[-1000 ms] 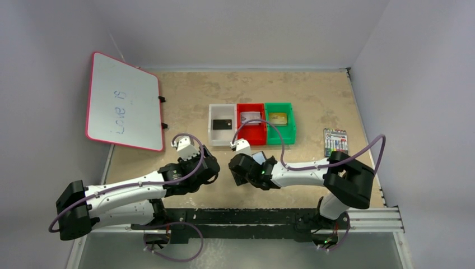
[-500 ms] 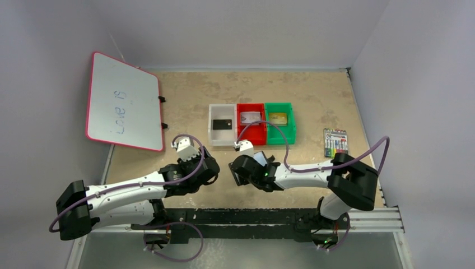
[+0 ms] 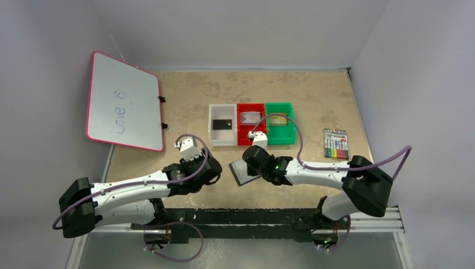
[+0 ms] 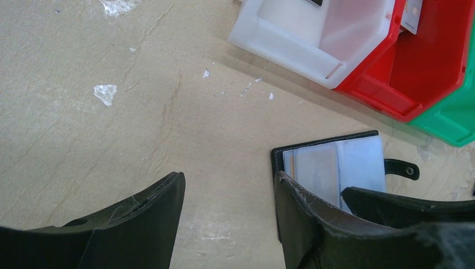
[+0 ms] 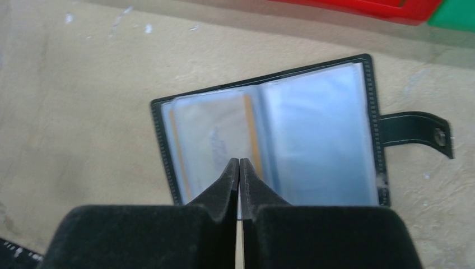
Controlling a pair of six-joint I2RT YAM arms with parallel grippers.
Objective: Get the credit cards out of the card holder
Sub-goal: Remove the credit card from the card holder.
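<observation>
The card holder (image 3: 241,171) lies open on the table, grey-blue inner faces up, strap tab (image 5: 414,131) to one side. It also shows in the right wrist view (image 5: 319,129) and the left wrist view (image 4: 341,165). A pale insert with orange edges sits in one sleeve (image 5: 210,131). My right gripper (image 5: 239,163) is shut, its tips over the holder's near edge, nothing visible between them. My left gripper (image 4: 228,188) is open over bare table, one finger at the holder's edge. A black card (image 3: 222,124) lies in the white bin, a silver one (image 3: 250,117) in the red bin, a gold one (image 3: 278,118) in the green bin.
The white bin (image 3: 214,134), red bin (image 3: 242,132) and green bin (image 3: 289,130) stand in a row just beyond the holder. A pack of coloured markers (image 3: 335,142) lies at the right. A whiteboard (image 3: 123,101) leans at the far left.
My right gripper has moved right and back, uncovering the open card holder that it hid before. The left arm has shifted only slightly.
</observation>
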